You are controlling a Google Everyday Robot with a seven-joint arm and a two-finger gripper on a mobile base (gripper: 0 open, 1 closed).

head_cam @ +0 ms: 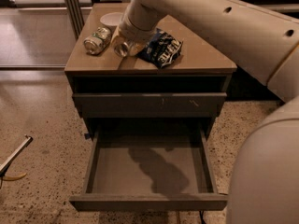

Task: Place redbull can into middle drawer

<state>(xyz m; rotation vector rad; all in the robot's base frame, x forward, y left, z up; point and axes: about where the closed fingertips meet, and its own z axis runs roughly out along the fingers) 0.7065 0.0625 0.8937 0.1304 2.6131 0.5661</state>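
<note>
My gripper (123, 45) is over the cabinet top (205, 59), just right of the green-and-white can. It is closed around the redbull can (120, 49), a slim pale silver can held on its side with its round end facing me, just above the top. The arm hides most of the gripper. The middle drawer (148, 202) is pulled open below, wide and shallow, and its flat bottom is bare. The arm's shadow falls on that bottom.
A green-and-white can (97, 40) lies on its side at the top's left. A white bowl (111, 18) stands behind it. A blue chip bag (162, 48) lies right of the gripper. A closed drawer front with pale scratches (149, 104) sits above the open drawer. My arm fills the right side.
</note>
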